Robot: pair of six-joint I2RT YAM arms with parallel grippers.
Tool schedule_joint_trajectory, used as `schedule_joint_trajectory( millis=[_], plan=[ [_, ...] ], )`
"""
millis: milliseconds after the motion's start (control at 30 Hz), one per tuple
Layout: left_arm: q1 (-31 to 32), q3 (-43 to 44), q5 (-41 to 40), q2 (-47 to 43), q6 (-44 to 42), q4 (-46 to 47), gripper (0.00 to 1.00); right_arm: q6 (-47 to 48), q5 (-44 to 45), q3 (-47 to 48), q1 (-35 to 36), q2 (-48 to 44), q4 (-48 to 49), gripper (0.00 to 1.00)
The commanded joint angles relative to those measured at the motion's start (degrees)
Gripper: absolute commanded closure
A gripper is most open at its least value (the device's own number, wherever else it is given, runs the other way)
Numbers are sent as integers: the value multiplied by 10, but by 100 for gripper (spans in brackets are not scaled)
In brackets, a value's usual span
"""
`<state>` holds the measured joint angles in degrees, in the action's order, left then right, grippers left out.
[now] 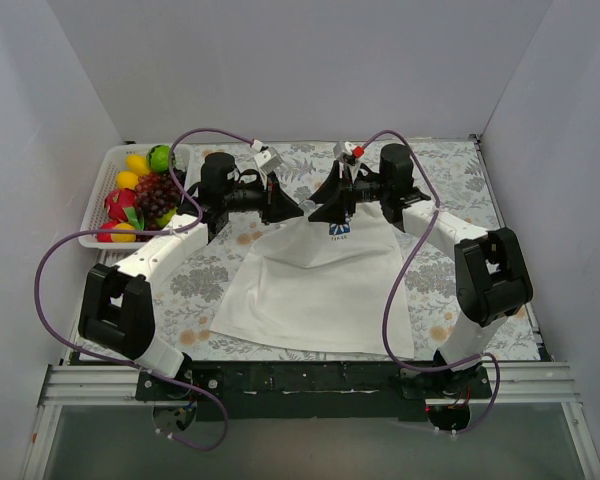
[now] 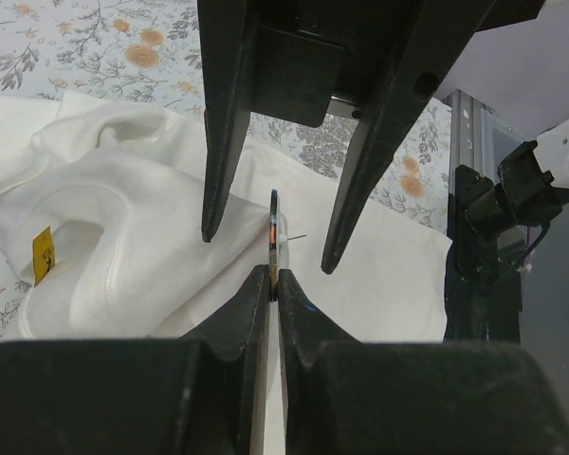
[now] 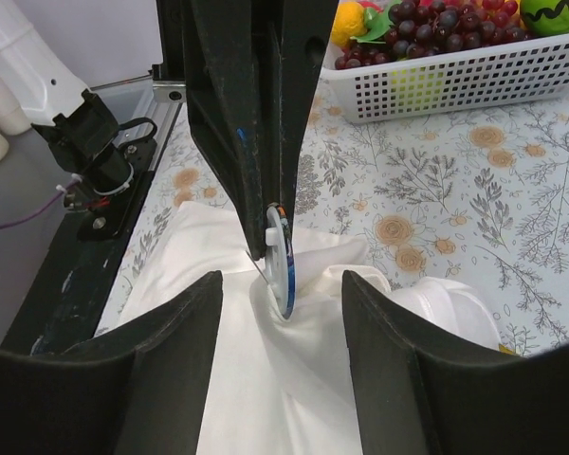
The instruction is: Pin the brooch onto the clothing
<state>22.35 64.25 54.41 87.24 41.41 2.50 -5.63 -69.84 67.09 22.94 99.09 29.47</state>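
Pinching the brooch (image 2: 274, 230) edge-on, left gripper (image 2: 272, 277) hovers over the clothing (image 2: 114, 190)

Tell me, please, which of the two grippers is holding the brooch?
The left gripper: its jaws are shut on the brooch, seen edge-on, while the right gripper stands open, one finger on either side of it.
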Motion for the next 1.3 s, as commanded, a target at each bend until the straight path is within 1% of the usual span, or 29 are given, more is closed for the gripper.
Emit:
schedule_joint_trajectory(
  millis=[0, 233, 367, 400, 667, 800, 1133, 1200, 1267],
  plan=[
    [2, 25, 25, -34, 1, -1, 100, 3, -24, 30, -2, 1, 1, 44],
    [2, 29, 32, -30, -1, -9, 100, -1, -27, 36, -2, 3, -2, 47],
    [1, 32, 33, -30, -4, -13, 100, -1, -35, 45, -2, 10, -11, 50],
    [2, 34, 36, -30, -5, -14, 100, 0, -34, 45, -2, 10, -12, 52],
    [2, 40, 38, -31, -8, -22, 100, 4, -53, 60, -3, 19, -29, 55],
    [2, 40, 42, -30, -8, -22, 100, 5, -58, 64, -2, 23, -35, 59],
    [2, 47, 46, -28, -12, -45, 100, 11, -73, 76, -2, 26, -47, 61],
    [2, 47, 45, -28, -14, -47, 100, 8, -78, 81, -3, 29, -47, 65],
    [2, 47, 46, -27, -15, -48, 100, 4, -89, 82, -4, 30, -43, 66]
  ],
)
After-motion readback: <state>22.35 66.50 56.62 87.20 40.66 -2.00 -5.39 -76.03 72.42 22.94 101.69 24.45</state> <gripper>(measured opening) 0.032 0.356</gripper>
